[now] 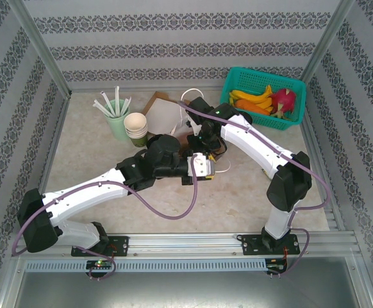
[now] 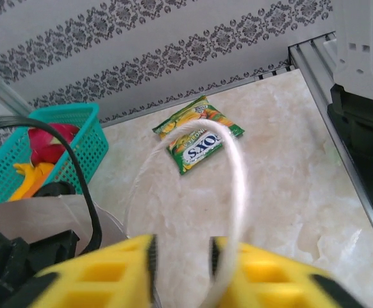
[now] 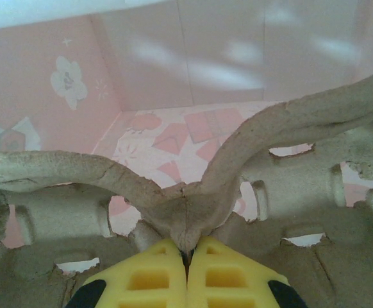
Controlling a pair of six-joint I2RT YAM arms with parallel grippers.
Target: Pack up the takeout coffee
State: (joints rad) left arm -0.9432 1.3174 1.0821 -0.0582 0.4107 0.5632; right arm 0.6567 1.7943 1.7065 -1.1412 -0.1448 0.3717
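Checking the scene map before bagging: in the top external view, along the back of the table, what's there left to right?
pale mint cup of white sticks → green paper cup → white paper bag → teal basket of fruit

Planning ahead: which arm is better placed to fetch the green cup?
Likely left: the green cup stands on the left half; the right jaws are shut on the pulp carrier.

Patterned grey-striped walls (image 1: 174, 38); pale marble-look tabletop (image 1: 90, 151); aluminium corner posts (image 1: 42, 48); even light.
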